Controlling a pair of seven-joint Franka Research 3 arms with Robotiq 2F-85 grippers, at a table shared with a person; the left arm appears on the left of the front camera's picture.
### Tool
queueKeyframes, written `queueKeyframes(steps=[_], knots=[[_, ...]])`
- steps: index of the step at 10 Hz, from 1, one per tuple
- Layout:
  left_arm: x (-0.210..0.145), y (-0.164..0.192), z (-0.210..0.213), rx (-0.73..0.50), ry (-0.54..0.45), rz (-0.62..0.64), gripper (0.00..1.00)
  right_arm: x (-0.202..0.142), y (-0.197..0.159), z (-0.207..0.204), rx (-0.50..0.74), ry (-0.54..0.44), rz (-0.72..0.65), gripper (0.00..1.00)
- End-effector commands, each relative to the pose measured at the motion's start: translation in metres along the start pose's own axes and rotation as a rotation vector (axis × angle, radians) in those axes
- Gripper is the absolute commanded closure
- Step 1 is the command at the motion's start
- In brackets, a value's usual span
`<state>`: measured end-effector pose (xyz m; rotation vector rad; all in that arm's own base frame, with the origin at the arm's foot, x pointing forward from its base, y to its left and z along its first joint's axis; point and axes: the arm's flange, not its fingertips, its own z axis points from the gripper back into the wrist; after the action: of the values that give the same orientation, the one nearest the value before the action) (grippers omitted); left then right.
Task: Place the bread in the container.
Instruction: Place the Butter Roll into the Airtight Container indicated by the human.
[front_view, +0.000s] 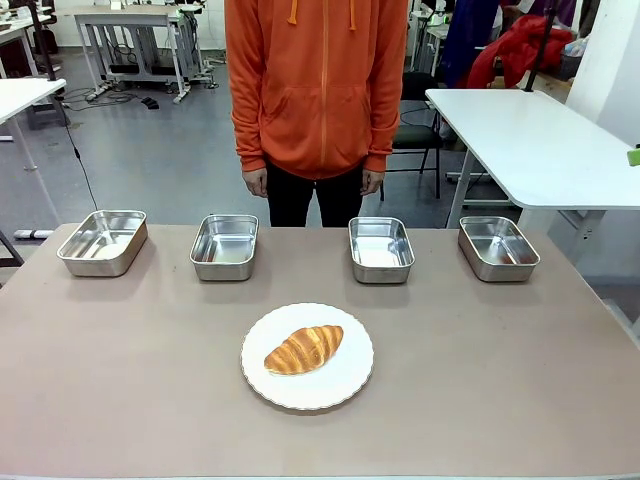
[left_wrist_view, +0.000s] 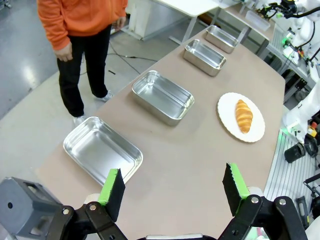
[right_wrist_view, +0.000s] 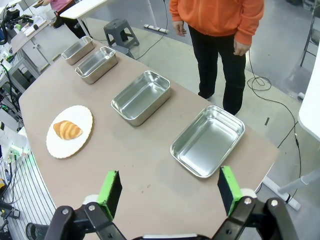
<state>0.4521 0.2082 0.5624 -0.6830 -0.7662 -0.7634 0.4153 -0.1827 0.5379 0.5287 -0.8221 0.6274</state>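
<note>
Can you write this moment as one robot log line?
golden-brown croissant: on round white plate | four shiny rectangular steel trays: empty | left gripper: open | right gripper: open | person in orange hoodie: hands down

Front across table (front_view: 120, 380); wrists high above, opposite ends

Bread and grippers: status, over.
Left gripper open, right gripper open, both empty. Bread on plate, containers bare. Person stands behind table.

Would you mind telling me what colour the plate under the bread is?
The plate is plain white, clearest in the front view.
</note>
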Motion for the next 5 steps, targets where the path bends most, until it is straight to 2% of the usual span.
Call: queueKeyframes(steps=[1, 5], knots=[[0.0017, -0.0021, 0.0015, 0.0, -0.007, -0.012, 0.0, 0.0011, 0.0004, -0.0011, 0.007, -0.021, 0.008, 0.0], [0.0017, -0.0021, 0.0015, 0.0, -0.007, -0.012, 0.0, 0.0011, 0.0004, -0.0011, 0.007, -0.021, 0.008, 0.0]])
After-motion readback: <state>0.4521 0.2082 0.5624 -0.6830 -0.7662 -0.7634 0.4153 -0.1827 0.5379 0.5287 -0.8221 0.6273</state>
